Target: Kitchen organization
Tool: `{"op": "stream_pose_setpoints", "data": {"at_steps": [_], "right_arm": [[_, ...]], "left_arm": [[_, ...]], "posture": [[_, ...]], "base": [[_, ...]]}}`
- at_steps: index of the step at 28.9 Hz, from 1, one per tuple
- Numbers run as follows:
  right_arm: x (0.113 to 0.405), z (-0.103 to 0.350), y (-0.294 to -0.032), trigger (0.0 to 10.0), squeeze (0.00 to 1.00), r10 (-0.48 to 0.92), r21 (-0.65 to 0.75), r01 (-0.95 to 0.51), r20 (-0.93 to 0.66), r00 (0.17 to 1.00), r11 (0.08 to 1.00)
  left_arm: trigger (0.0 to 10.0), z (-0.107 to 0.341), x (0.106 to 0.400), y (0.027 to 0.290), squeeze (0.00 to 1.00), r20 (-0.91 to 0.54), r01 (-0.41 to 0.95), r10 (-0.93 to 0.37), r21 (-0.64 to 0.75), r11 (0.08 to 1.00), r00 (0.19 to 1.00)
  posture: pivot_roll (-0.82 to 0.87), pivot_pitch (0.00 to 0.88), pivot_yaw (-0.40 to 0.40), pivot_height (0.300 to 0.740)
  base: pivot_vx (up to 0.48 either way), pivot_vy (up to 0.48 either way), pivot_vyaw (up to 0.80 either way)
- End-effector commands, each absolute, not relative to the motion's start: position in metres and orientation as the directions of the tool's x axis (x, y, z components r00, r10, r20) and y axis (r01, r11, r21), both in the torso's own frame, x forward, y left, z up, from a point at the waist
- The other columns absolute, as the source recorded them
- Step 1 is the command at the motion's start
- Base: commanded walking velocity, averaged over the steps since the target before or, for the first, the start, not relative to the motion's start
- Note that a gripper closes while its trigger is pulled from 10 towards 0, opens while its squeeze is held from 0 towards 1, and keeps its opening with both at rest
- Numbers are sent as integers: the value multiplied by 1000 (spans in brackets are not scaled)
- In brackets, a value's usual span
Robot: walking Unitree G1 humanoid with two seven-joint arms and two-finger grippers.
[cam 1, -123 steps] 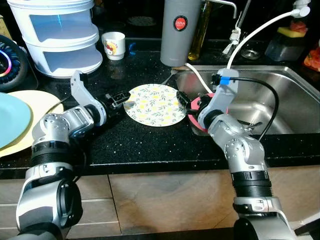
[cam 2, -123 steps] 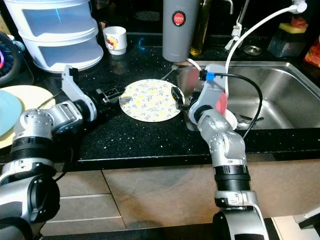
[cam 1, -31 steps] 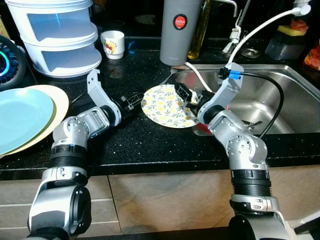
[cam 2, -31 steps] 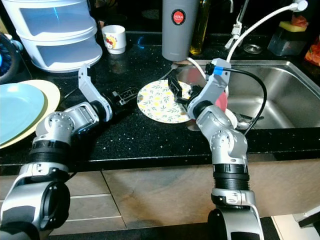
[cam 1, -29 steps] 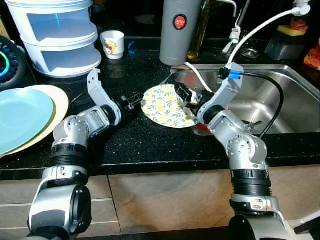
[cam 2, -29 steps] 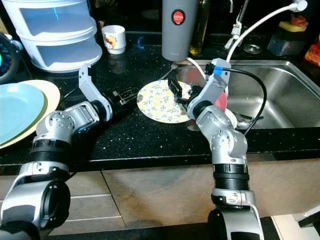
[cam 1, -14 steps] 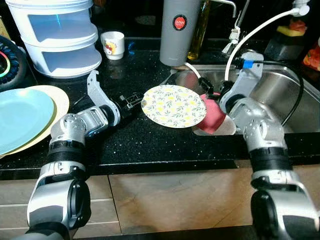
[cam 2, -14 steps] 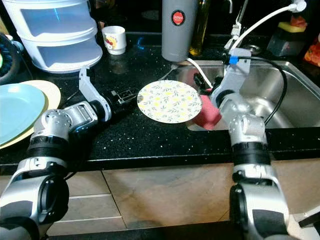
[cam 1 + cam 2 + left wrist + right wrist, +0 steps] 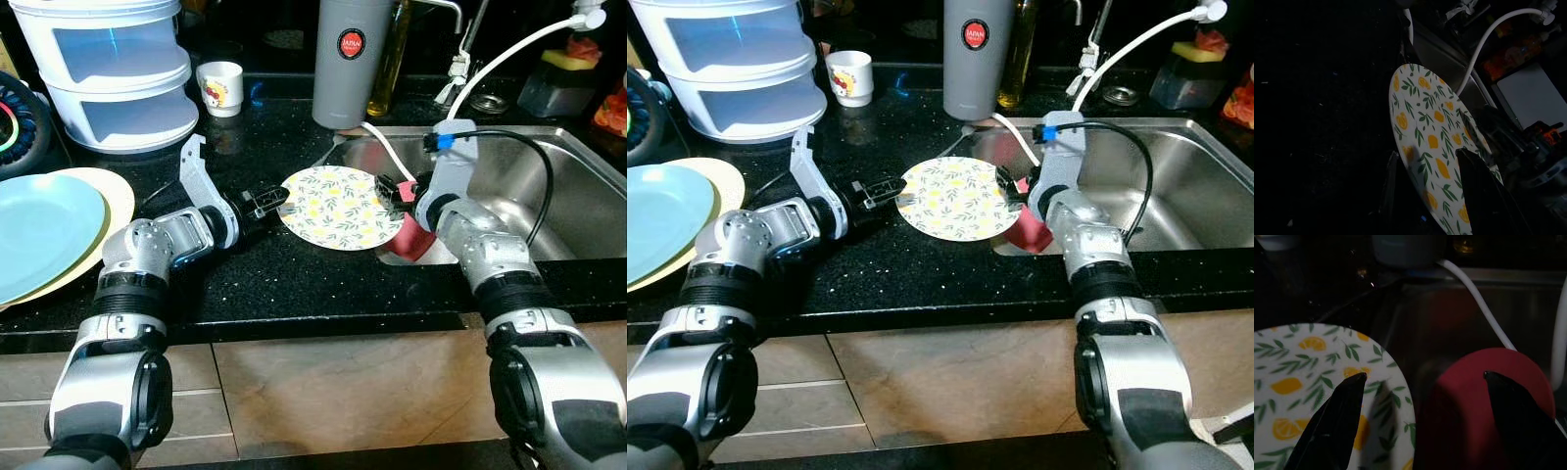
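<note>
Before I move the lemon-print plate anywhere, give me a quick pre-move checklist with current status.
1. Left gripper at the near rim of the round lemon-and-leaf patterned plate, a finger on each face: ok.
2. Left grip actually closed on the rim: cannot tell.
3. Right gripper open, moving in toward the plate: ok.
4. Right gripper clear of the plate: not ok, one finger overlaps its far edge.
5. Red dish at the steel sink edge, close beside the plate: not ok.
6. Pale blue plate stack at left reachable: cannot tell.
</note>
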State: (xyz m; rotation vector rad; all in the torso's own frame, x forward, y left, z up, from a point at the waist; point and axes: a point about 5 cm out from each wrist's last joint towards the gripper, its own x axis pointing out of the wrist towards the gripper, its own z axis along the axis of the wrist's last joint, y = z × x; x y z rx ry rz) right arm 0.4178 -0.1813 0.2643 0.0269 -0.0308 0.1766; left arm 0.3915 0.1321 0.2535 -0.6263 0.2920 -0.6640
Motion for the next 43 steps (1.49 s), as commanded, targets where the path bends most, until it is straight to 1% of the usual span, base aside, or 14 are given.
{"op": "stream_pose_setpoints", "data": {"at_steps": [1,12,13,14,15,16,20,25,31,36,37,38,39,43], "right_arm": [[419,262,-186,10000,0,150,72,-151,21,988,986],[421,250,-167,10000,0,260,349,-232,-35,965,908],[422,251,-166,10000,0,269,370,-239,-32,963,898],[422,251,-166,10000,0,269,370,-239,-32,963,898],[422,253,-162,10000,0,289,416,-254,-24,957,873],[422,255,-158,10000,0,309,452,-270,-13,951,850],[422,267,-146,10000,0,380,539,-336,32,924,772],[422,272,-143,10000,0,397,539,-358,47,917,762],[423,280,-152,10000,0,342,546,-339,100,934,766],[421,306,-169,10000,0,260,597,-366,259,930,714],[418,327,-179,10000,341,230,617,-414,358,905,670],[416,332,-181,10000,341,223,618,-429,383,896,659],[415,339,-183,10000,1000,224,608,-447,409,884,656],[411,352,-184,10000,1000,253,583,-499,454,854,641]], "left_arm": [[10000,225,388,133,0,-188,412,-647,-633,655,739],[10000,225,384,124,0,-161,441,-709,-684,582,686],[8157,225,384,123,0,-158,445,-715,-686,576,681],[8157,225,384,123,0,-158,445,-715,-686,576,681],[5373,225,383,120,0,-149,455,-726,-690,563,672],[0,226,383,118,0,-142,461,-732,-693,554,666],[0,230,382,114,0,-109,481,-752,-707,518,650],[0,234,383,115,0,-79,488,-744,-707,511,664],[0,260,393,133,0,141,530,-595,-644,552,791],[0,274,394,147,0,241,550,-512,-552,626,825],[0,280,392,154,0,292,555,-478,-551,624,828],[0,282,391,156,0,309,558,-470,-551,620,827],[0,284,390,158,0,330,562,-458,-548,619,825],[0,288,387,162,0,378,590,-454,-548,592,807]], "posture": [[34,187,7,740],[39,191,12,740],[39,191,12,740],[39,191,12,740],[39,191,12,740],[38,191,14,740],[38,189,13,740],[39,188,13,740],[38,185,12,740],[40,185,11,740],[39,185,13,740],[39,185,13,740],[39,185,13,740],[39,185,13,740]], "base": [[0,0,0],[0,0,0],[0,0,0],[0,0,0],[0,0,0],[0,0,0],[0,0,0],[0,0,0],[0,0,0],[0,0,0],[0,0,0],[0,0,0],[0,0,0],[0,0,0]]}}
